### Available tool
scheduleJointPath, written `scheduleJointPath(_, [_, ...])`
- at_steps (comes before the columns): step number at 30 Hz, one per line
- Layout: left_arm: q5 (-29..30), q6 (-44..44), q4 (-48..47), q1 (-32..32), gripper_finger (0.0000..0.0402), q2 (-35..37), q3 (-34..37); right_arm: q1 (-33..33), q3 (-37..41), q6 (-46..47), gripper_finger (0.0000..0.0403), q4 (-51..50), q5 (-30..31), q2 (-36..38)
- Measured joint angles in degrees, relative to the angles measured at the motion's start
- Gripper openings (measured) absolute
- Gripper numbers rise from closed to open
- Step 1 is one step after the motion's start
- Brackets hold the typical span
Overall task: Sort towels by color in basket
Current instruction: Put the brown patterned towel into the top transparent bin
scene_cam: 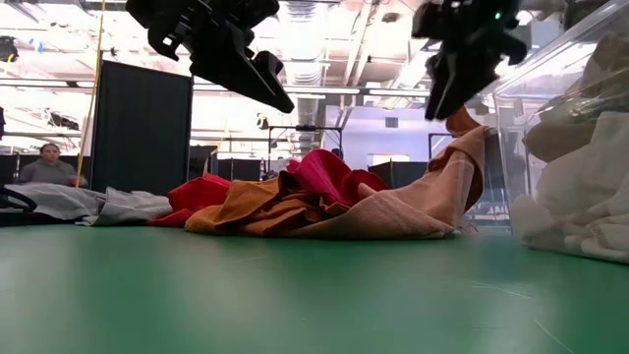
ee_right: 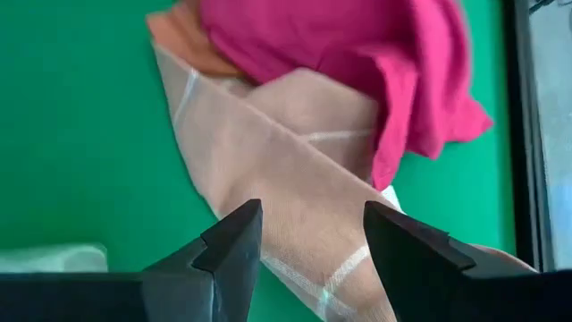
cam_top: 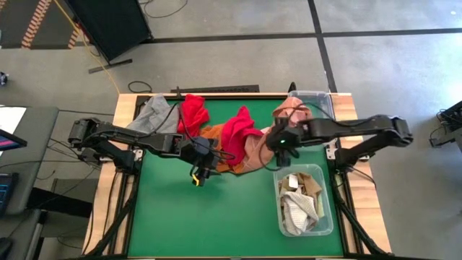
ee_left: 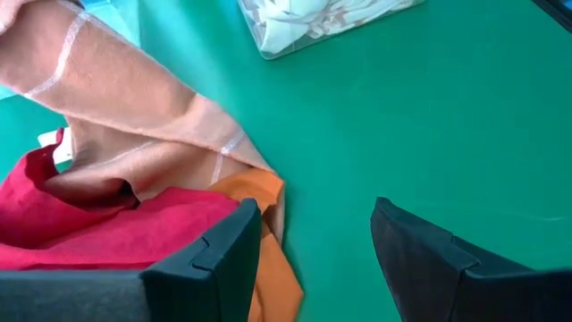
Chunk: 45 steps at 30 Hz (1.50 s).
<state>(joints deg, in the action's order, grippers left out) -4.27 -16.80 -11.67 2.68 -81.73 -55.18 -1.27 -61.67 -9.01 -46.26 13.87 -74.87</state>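
A heap of towels lies at the table's far middle: grey [cam_top: 155, 115], red [cam_top: 193, 110], orange [scene_cam: 256, 206], magenta [cam_top: 240, 128] and a pale pink checked one [ee_right: 295, 179]. The checked towel's far end climbs up toward a clear bin [cam_top: 317, 97]. My left gripper [cam_top: 198, 173] hangs open above bare green table just on the near side of the heap, with the orange towel's edge [ee_left: 268, 224] beside one finger. My right gripper [ee_right: 308, 237] hangs open over the checked towel, pointing steeply down, and touches nothing.
A clear bin [cam_top: 277, 195] with white and checked towels stands at the near right. The second clear bin is at the far right corner. Green table lies bare on the near side and left. A person [scene_cam: 44, 162] sits beyond the table.
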Motion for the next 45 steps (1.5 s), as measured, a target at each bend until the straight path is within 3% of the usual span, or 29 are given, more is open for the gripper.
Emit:
scheduleJointPath(11, [0.0, 0.11, 0.01, 0.0, 0.0203, 0.0, 0.0, -2.93, -0.05, -3.27, 0.0235, -0.58, -0.01, -9.0])
scheduleJointPath(28, [0.03, -0.25, 1.21, -0.01, 0.0203, 0.0, 0.0, -1.12, -3.96, -12.93, 0.0235, -16.43, 4.64, -14.78])
scheduleJointPath(37, [-0.18, 0.57, 0.78, 0.0, 0.0203, 0.0, -0.02, -0.53, -3.96, -15.94, 0.023, -16.45, 18.13, -20.9])
scheduleJointPath(41, [-0.42, 0.73, 0.73, 0.0, 0.0203, 0.0, -0.02, -0.59, -3.93, -15.81, 0.0191, -16.7, 20.61, -22.01])
scheduleJointPath(45, [-0.44, 0.77, 0.67, 0.0, 0.0203, 0.0, -0.02, -0.61, -3.96, -13.89, 0.0087, -17.07, 20.59, -21.69])
